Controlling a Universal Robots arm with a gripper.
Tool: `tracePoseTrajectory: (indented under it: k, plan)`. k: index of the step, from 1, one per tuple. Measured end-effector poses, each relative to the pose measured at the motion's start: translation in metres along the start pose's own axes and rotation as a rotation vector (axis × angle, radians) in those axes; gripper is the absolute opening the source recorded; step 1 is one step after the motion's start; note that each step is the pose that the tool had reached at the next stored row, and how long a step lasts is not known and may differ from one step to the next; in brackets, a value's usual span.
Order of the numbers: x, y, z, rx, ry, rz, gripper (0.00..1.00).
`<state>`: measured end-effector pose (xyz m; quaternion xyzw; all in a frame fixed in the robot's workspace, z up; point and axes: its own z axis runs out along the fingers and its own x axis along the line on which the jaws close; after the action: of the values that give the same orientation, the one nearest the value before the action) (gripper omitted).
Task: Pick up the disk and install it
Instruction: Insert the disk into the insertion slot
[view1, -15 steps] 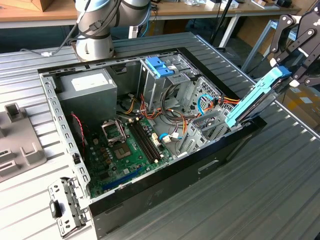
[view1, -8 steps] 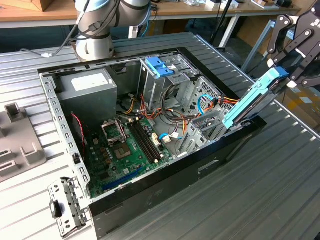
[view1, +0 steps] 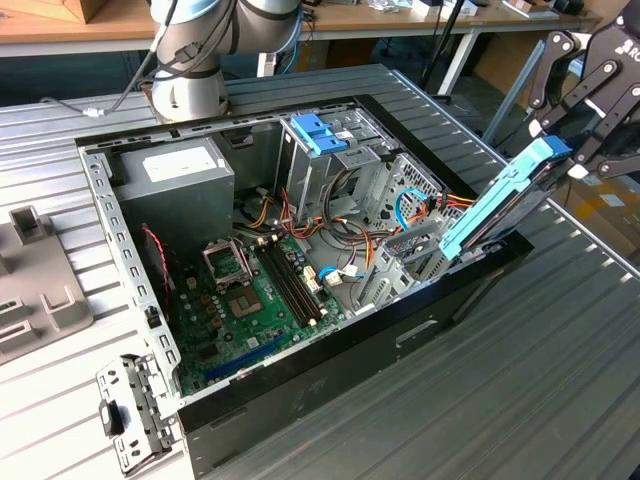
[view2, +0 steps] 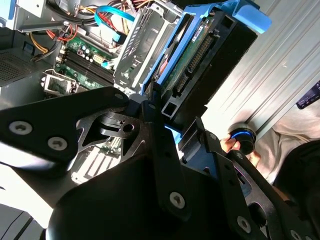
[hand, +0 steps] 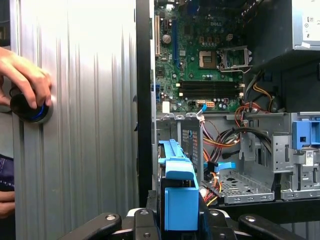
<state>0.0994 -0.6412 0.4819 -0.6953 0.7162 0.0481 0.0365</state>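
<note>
Entry: disk in hand, at the case rim.

Your gripper is clamped on the upper end of the disk, one black finger on each side of its blue rail. Both wrist views show the same hold: in the second wrist view the fingers pinch the connector end of the disk.

The disk is off the tabletop and carried in the air. In the exterior view it is tilted, not flat. Its long axis runs from the gripper, high at the exterior view's right, down and toward the exterior view's left. The lower end is at the black side wall of the open computer case, just beside the bare metal drive bay. You cannot tell from these views whether that end touches the bay or the rim.

The relation to watch is that the bay lies below and ahead of the disk's free end, roughly along the disk's own long axis. In the first wrist view the disk points into the case, with the bay floor close beside it and orange and black cables near its mouth. The motherboard lies deeper in the case, well apart from the disk.

A person's hand rests on a round knob on the tabletop outside the case.
</note>
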Motion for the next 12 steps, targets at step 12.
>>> tracePoseTrajectory:
  k: [12]
  plan:
    - [0.0005,0.0114,0.0018,-0.0001,-0.0025,0.000,0.37]
